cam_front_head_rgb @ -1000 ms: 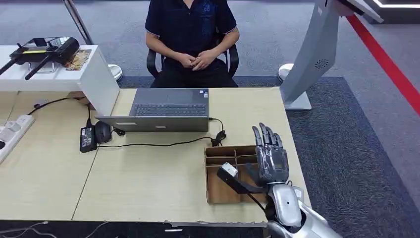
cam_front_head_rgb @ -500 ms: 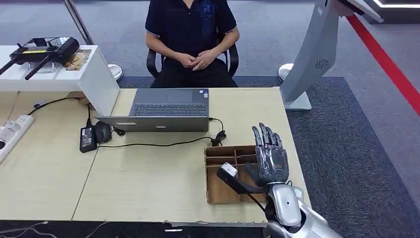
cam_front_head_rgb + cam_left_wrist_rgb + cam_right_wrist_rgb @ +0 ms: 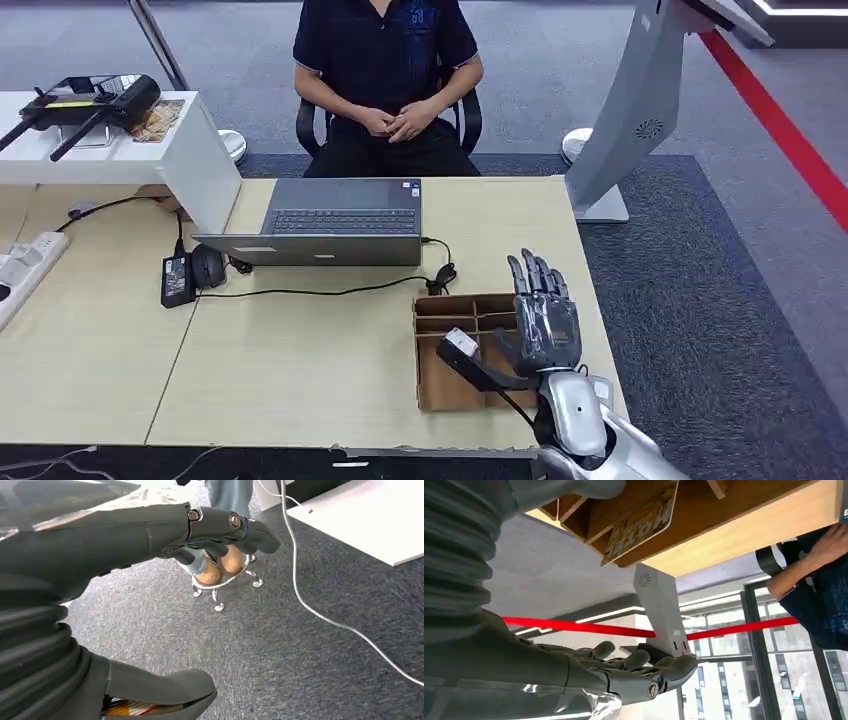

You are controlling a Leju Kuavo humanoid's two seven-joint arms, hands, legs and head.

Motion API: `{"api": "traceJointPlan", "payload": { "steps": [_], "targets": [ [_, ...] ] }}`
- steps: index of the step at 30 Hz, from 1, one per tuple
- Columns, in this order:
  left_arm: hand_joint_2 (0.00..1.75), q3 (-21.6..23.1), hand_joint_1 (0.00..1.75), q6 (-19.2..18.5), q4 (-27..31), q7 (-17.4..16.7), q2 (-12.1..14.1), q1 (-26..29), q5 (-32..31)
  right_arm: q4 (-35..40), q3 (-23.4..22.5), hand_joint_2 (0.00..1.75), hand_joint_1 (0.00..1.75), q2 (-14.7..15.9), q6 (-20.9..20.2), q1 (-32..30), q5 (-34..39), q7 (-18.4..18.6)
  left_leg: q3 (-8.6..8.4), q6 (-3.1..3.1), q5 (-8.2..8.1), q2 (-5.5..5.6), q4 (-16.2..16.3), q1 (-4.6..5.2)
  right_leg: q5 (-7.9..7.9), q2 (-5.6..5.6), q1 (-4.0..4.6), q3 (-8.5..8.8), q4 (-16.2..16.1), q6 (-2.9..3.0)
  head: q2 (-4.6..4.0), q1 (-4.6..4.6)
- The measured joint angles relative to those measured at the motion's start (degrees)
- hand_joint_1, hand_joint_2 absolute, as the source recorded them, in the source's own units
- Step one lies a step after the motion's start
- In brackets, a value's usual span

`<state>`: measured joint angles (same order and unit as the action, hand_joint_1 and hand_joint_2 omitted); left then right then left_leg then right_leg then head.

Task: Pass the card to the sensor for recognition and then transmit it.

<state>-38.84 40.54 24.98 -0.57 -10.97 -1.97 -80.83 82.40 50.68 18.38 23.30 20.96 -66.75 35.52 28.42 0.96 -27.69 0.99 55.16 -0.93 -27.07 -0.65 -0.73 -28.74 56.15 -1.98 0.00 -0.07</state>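
A brown cardboard box (image 3: 445, 305) with several compartments stands at the table's right front. My right hand (image 3: 545, 325) hovers over its right side, fingers stretched and apart, thumb out to the left, holding nothing. In the right wrist view a yellowish patterned card (image 3: 639, 527) stands in one compartment of the box (image 3: 624, 500), apart from my fingers (image 3: 644, 672). A black device with antennas (image 3: 90, 100) sits on a white stand at the far left, another card (image 3: 158, 118) beside it. My left hand (image 3: 210, 530) hangs over grey carpet, fingers apart and empty.
A grey laptop (image 3: 335, 230) sits mid-table with its cable (image 3: 330, 292), a mouse (image 3: 207, 265) and a power brick (image 3: 176, 280). A person (image 3: 385, 80) sits behind it with hands clasped. A grey kiosk (image 3: 640, 110) stands past the table's right edge.
My right hand has stayed where it was over the box. Everything else stays as it was.
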Motion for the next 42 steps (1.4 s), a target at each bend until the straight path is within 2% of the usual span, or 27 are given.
{"api": "traceJointPlan", "payload": {
  "steps": [14,24,27,29,33,34,35,37,41,42],
  "targets": [
    [1.75,0.0,0.0,0.0,0.0,0.0,0.0,0.0,-0.2,0.0,0.0,1.75,0.24,0.0,-0.3,0.0,0.0,0.0,0.0,0.0,0.0,0.0,0.0,0.0,0.0,0.0,0.0,0.0,0.0,0.0,0.0,0.0],
    [1.75,0.0,0.0,0.0,0.0,0.1,0.0,0.0,-0.2,0.0,0.0,1.75,0.21,0.0,-0.5,0.0,0.1,0.0,0.0,0.0,0.0,0.0,0.0,0.0,0.0,0.0,0.0,0.0,0.0,0.0,0.0,0.0],
    [1.75,0.0,0.0,0.0,0.0,0.1,0.0,0.0,-0.2,0.0,0.0,1.75,0.24,0.0,-0.5,0.0,0.1,0.0,0.0,0.0,0.0,0.0,0.0,0.0,0.0,0.0,0.0,0.0,0.0,0.0,0.0,0.0],
    [1.75,0.0,0.0,0.0,0.0,0.1,0.0,0.0,-0.2,0.0,0.0,1.75,0.33,0.0,-0.6,0.0,0.2,0.0,0.0,0.0,0.0,0.0,0.0,0.0,0.0,0.0,0.0,0.0,0.0,0.0,0.0,0.0],
    [1.75,0.0,0.0,0.0,0.0,0.1,0.0,0.0,-0.2,0.0,0.0,1.75,0.35,0.0,-1.2,0.0,0.5,0.0,0.01,0.0,0.0,0.0,0.0,0.0,0.0,0.0,0.0,-0.01,0.0,0.0,0.0,0.0],
    [1.75,0.0,0.0,0.0,0.0,0.1,0.0,0.0,-0.2,0.0,0.0,1.75,0.44,0.0,-1.2,0.0,0.7,0.0,0.01,0.0,0.0,0.0,0.0,0.0,0.0,0.0,0.0,-0.01,0.0,0.0,0.0,0.0],
    [1.75,0.0,0.0,0.0,0.0,0.1,0.0,0.0,-0.2,0.0,0.0,1.75,0.75,0.0,-1.2,0.0,0.7,0.0,0.01,0.0,0.0,0.0,0.0,0.0,0.0,0.0,0.0,-0.01,0.0,0.0,0.0,0.0],
    [1.75,0.0,0.0,0.0,0.0,0.1,0.0,0.0,-0.2,0.0,0.0,1.75,0.73,0.0,-1.2,0.0,0.8,0.0,0.01,0.0,0.0,0.0,0.0,0.0,0.0,0.0,0.0,-0.01,0.0,0.0,0.0,0.0],
    [1.75,0.0,0.0,0.0,0.0,0.1,0.0,0.0,0.0,0.0,0.0,1.75,0.58,0.0,-1.4,0.0,0.9,0.0,0.01,0.0,0.0,0.0,0.0,0.0,0.0,0.0,0.0,-0.01,0.0,0.0,0.0,0.0],
    [1.75,0.0,0.0,0.0,0.0,0.1,0.0,0.0,0.0,0.0,0.0,1.75,0.61,0.0,-1.4,0.0,1.0,0.0,0.01,0.0,0.0,0.0,0.0,0.0,0.0,0.0,0.0,-0.01,0.0,0.0,0.0,0.0]
  ]
}}
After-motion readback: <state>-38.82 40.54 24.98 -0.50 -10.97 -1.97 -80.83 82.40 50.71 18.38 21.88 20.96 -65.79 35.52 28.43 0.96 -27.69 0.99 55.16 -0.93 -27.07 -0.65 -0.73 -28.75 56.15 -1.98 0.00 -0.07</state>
